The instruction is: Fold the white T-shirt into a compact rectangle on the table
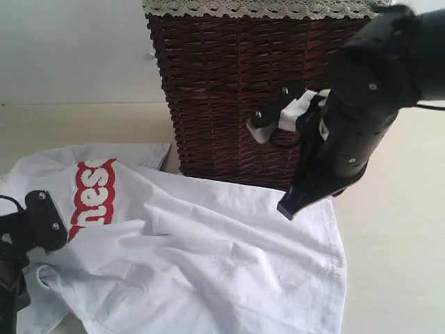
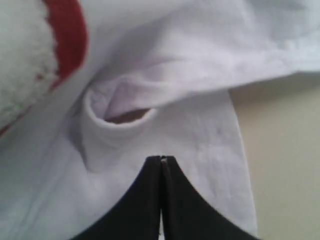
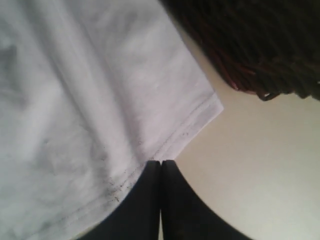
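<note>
The white T-shirt [image 1: 208, 257] lies crumpled and spread out on the table [image 1: 396, 264], with its red-outlined lettering [image 1: 94, 195] at the left. My left gripper [image 2: 161, 159] is shut just over the cloth, next to a sleeve opening [image 2: 125, 117]; nothing shows between its jaws. Its arm [image 1: 38, 221] sits at the lower left edge. My right gripper [image 1: 287, 207] hangs shut above the shirt's far right part, in front of the basket. In the right wrist view its tips [image 3: 161, 162] are over the stitched hem [image 3: 170, 140], close to a shirt corner [image 3: 212, 102].
A dark brown wicker basket [image 1: 236, 90] with white lace trim [image 1: 257, 8] stands right behind the shirt, and its base [image 3: 260, 45] is close to the right gripper. Bare table [image 1: 403, 209] shows to the right of the shirt.
</note>
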### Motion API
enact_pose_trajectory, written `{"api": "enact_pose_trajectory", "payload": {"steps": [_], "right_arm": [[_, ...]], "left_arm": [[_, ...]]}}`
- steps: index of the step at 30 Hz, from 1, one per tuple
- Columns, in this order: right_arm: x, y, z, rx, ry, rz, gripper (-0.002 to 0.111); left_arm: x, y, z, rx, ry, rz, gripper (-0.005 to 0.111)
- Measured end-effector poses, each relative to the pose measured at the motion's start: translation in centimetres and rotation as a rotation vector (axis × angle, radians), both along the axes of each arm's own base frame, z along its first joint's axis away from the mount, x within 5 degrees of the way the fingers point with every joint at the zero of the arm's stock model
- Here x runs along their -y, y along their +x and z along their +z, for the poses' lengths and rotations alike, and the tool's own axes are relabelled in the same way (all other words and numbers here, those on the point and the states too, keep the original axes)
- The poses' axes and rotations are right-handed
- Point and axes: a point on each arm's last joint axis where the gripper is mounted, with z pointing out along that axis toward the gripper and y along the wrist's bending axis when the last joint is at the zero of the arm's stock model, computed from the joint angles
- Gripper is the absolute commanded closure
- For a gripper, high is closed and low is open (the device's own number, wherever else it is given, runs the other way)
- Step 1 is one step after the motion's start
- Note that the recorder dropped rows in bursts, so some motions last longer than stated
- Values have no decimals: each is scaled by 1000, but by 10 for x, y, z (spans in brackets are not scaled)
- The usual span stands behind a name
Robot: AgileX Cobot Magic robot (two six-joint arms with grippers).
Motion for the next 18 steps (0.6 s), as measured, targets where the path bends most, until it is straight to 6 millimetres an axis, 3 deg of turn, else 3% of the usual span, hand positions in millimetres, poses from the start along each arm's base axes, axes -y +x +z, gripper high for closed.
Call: {"api": "enact_pose_trajectory", "payload": {"steps": [6, 12, 18], "right_arm": [[-5, -15, 35, 59, 155, 43, 108], [-6, -17, 38, 55, 183, 59, 108], [-6, -18, 38, 50, 185, 59, 108]], "left_arm": [[-8, -9, -24, -138, 107, -40, 107], [-19, -25, -32, -381, 247, -64, 107], [-21, -32, -31, -456, 275, -69, 107]]}}
